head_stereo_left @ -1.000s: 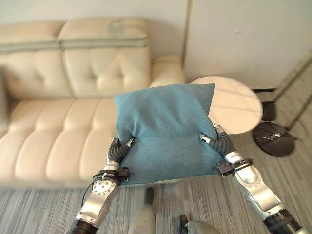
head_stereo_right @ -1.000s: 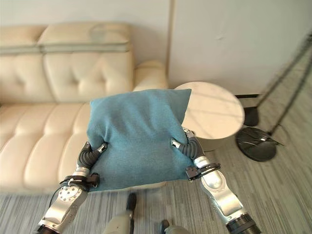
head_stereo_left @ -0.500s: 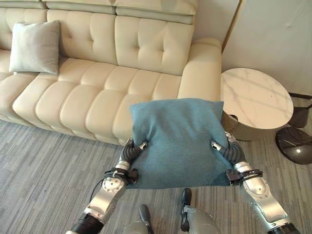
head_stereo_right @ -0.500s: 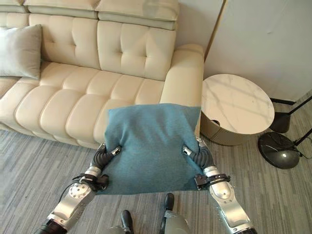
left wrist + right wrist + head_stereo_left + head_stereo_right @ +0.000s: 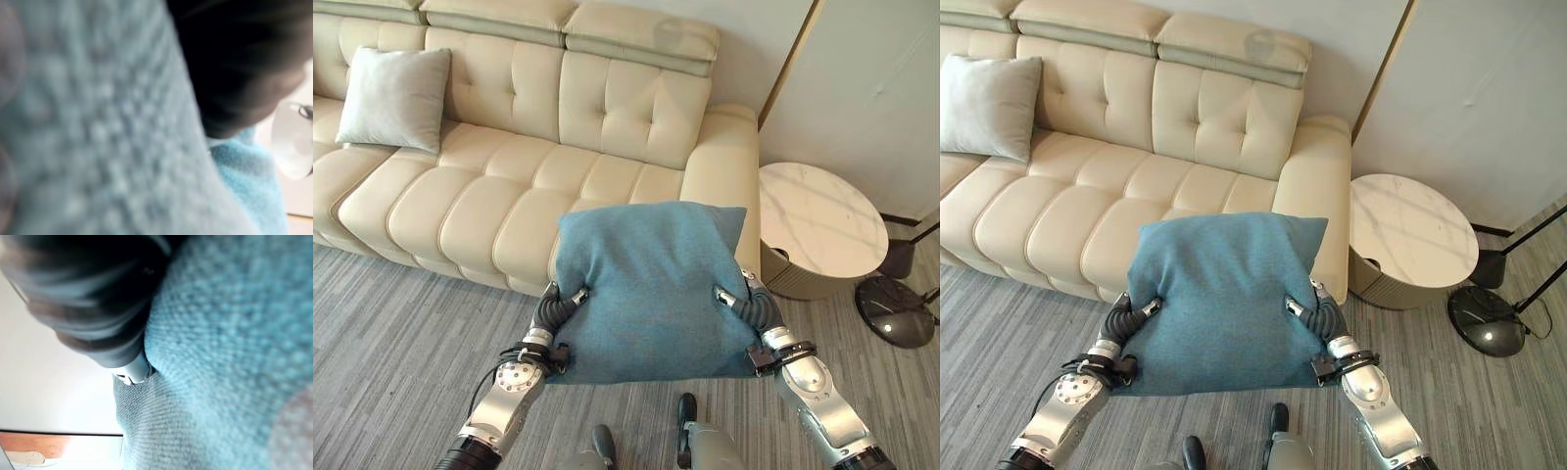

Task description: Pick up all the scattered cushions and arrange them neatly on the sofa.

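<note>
Both hands hold a teal cushion [image 5: 651, 284] flat in the air in front of me, over the floor just short of the sofa's right end. My left hand [image 5: 558, 304] grips its left edge and my right hand [image 5: 744, 302] its right edge, each thumb pressed into the top face while the fingers lie hidden underneath. Teal fabric [image 5: 98, 147] lies right against the left hand, and the cushion [image 5: 220, 357] sits just as close to the right hand. A grey cushion [image 5: 396, 98] leans upright against the backrest of the cream sofa [image 5: 509, 186] at its left.
A round marble side table [image 5: 818, 220] stands beside the sofa's right armrest [image 5: 724, 162]. A dark floor-lamp base [image 5: 896, 308] sits on the grey striped carpet right of the table. A pale wall runs behind.
The whole view has shifted as the camera moved, bringing more of the sofa and the grey cushion into sight. The teal cushion stays gripped the same way between both hands.
</note>
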Controlling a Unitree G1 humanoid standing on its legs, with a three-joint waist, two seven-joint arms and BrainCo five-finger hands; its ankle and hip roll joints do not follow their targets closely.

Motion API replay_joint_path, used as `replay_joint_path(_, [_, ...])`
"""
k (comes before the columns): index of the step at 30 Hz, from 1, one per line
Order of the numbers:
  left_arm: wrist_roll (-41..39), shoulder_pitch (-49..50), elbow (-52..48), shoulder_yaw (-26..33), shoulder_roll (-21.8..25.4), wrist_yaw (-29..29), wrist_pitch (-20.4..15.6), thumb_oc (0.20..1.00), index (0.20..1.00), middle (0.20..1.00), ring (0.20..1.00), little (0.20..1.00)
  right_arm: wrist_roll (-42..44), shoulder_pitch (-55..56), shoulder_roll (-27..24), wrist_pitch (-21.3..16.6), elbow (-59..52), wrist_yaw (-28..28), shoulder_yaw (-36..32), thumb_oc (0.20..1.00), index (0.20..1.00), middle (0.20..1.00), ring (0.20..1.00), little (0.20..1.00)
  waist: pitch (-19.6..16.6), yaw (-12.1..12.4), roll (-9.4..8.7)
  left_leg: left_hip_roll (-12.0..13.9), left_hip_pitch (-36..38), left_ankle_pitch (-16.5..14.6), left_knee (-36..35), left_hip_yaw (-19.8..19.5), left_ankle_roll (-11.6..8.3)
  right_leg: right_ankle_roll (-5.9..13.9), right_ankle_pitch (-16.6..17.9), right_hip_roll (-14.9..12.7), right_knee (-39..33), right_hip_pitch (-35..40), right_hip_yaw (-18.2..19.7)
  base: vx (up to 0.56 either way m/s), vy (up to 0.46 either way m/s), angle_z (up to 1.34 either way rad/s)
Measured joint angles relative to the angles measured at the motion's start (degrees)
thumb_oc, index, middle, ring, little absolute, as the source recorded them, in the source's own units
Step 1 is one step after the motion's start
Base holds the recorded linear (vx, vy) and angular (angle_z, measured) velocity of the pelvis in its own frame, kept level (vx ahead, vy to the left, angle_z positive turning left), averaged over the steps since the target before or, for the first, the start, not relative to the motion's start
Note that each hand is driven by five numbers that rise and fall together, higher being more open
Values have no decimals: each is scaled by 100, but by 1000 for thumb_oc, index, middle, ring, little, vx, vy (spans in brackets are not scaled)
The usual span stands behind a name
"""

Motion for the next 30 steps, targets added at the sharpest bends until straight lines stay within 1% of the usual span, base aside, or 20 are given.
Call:
replay_joint_path(1, [-1, 2, 0, 0, 10, 0, 0, 200, 200, 200, 200, 200, 1, -1, -3, 0, 0, 11, -1, 200, 200, 200, 200, 200, -1, 10, -2, -18, 8, 5, -3, -7, 30, -24, -132, 65, 66, -40, -8, 151, 27, 13])
replay_joint_path(3, [-2, 11, 0, 0, 18, 0, 0, 200, 200, 200, 200, 200, 5, -2, -6, 0, 0, 52, -5, 200, 200, 200, 200, 200, 7, -3, 12, -67, 72, 57, -20, -125, 178, -129, -378, 237, 29, -81, -243, 162, 31, 24])
replay_joint_path(7, [-2, 10, 17, 5, -37, 0, 0, 200, 200, 200, 200, 200, 49, -20, -33, 0, 1, 57, -8, 200, 200, 200, 200, 200, 137, -29, 222, -85, 158, -15, -24, -240, 204, -172, -407, 427, -370, -552, -581, 225, -2, 23])
replay_joint_path(9, [-1, 12, 144, 1, -120, -6, 0, 200, 200, 200, 200, 200, 166, 1, -72, 1, 29, 69, -2, 200, 200, 200, 200, 200, 184, -105, 284, -127, 352, -153, -26, -337, 118, -156, -364, 399, -732, -625, -715, 254, -53, 31])
replay_joint_path(11, [2, 12, 206, -43, -176, -20, 1, 200, 200, 200, 200, 200, 223, 59, -79, 0, 126, 112, -4, 200, 200, 200, 200, 200, 176, -203, 247, -239, 593, -283, -23, -573, -47, -113, -294, 264, -964, -426, -702, 380, -107, 62])
replay_joint_path(12, [6, 110, 169, -127, -296, -56, 2, 200, 200, 200, 200, 200, 275, 322, -153, -13, 142, 126, -110, 200, 200, 200, 200, 200, 140, -242, 288, -237, 848, -514, -46, -812, -150, -285, -221, 270, -662, -258, -546, 296, -109, 81])
replay_joint_path(13, [7, 143, 165, -230, -362, -56, 4, 200, 200, 200, 200, 200, 299, 443, -215, -10, 163, 132, -173, 200, 200, 200, 200, 200, 74, -276, 421, -116, 878, -649, 35, -942, -227, -373, -152, 362, -543, -208, -544, 279, -100, 84])
replay_joint_path(14, [13, 176, 126, -283, -434, -98, 4, 200, 200, 200, 200, 200, 329, 494, -362, -10, 205, 135, -245, 200, 200, 200, 200, 200, -48, -318, 644, 66, 870, -697, 190, -1017, -408, -465, -211, 476, -499, -132, -774, 252, -110, 58])
replay_joint_path(15, [14, 159, 97, -325, -444, -125, 4, 200, 200, 200, 200, 200, 333, 446, -451, -10, 242, 146, -287, 200, 200, 200, 200, 200, -49, -303, 694, 165, 856, -689, 365, -987, -491, -604, -276, 564, -516, -46, -854, 214, -95, 43])
replay_joint_path(16, [14, 151, 97, -333, -451, -134, 6, 200, 200, 200, 200, 200, 332, 424, -489, -9, 259, 162, -300, 200, 200, 200, 200, 200, -48, -328, 694, 234, 819, -654, 603, -914, -551, -657, -274, 628, -575, 66, -881, 193, -101, 13])
replay_joint_path(18, [14, 155, 98, -337, -486, -134, 7, 200, 200, 200, 200, 200, 331, 376, -546, -11, 276, 179, -313, 200, 200, 200, 200, 200, -50, -333, 671, 411, 486, -595, 1673, -677, -681, -732, -311, 750, -888, 456, -898, 167, -64, -2])
replay_joint_path(19, [11, 153, 99, -335, -550, -141, 6, 200, 200, 200, 200, 200, 332, 347, -565, -16, 268, 179, -318, 200, 200, 200, 200, 200, -41, -354, 650, 546, 227, -574, 2364, -531, -901, -927, -268, 813, -1122, 713, -814, 168, -17, -21])
replay_joint_path(20, [10, 147, 97, -314, -596, -143, 4, 200, 200, 200, 200, 200, 331, 348, -578, -20, 261, 179, -331, 200, 200, 200, 200, 200, -41, -374, 648, 651, 106, -624, 2593, -402, -974, -1002, -233, 856, -1329, 906, -800, 206, 11, -22])
replay_joint_path(21, [10, 115, 65, -318, -620, -155, 3, 200, 200, 200, 200, 200, 331, 352, -579, -20, 250, 178, -371, 200, 200, 200, 200, 200, -45, -478, 617, 731, -46, -625, 2242, -67, -975, -1019, -205, 902, -1594, 1123, -764, 213, 20, -21])
replay_joint_path(24, [14, 10, 47, -322, -595, -176, 6, 200, 200, 200, 200, 200, 323, 353, -559, -19, 238, 178, -467, 200, 200, 200, 200, 200, -10, -488, 533, 758, -143, -610, 1259, 46, -958, -1060, -169, 1029, -1815, 1309, -542, 147, 24, -39])
replay_joint_path(25, [16, -30, 47, -321, -533, -184, 11, 200, 200, 200, 200, 200, 321, 352, -508, -19, 238, 177, -465, 200, 200, 200, 200, 200, 0, -501, 392, 828, -343, -475, 927, 5, -990, -1125, -117, 1071, -1892, 1395, -513, 286, 66, -47])
replay_joint_path(26, [20, -38, 44, -317, -495, -194, 11, 200, 200, 200, 200, 200, 319, 369, -467, -18, 241, 177, -464, 200, 200, 200, 200, 200, 6, -536, 263, 869, -513, -318, 763, -69, -996, -1041, -184, 1096, -1948, 1467, -356, 327, 102, -66])
replay_joint_path(27, [19, -10, 45, -297, -447, -196, 11, 200, 200, 200, 200, 200, 315, 369, -392, -17, 249, 177, -450, 200, 200, 200, 200, 200, -4, -466, 134, 915, -566, -131, 547, -215, -1006, -1053, -176, 1127, -1972, 1525, -208, 159, 63, -70])
replay_joint_path(28, [19, 33, 49, -264, -393, -206, 33, 200, 200, 200, 200, 200, 301, 368, -341, -17, 263, 178, -452, 200, 200, 200, 200, 200, 1, -431, 76, 1029, -583, 67, 316, -463, -1070, -1047, -180, 1209, -1976, 1635, -34, 167, 90, -83])
replay_joint_path(30, [19, 56, 55, -257, -367, -214, 84, 200, 200, 200, 200, 200, 258, 371, -262, -15, 284, 177, -440, 200, 200, 200, 200, 200, -4, -440, 76, 1207, -651, 324, 152, -693, -1111, -1038, -188, 1297, -1993, 1802, -23, 275, 168, -57])
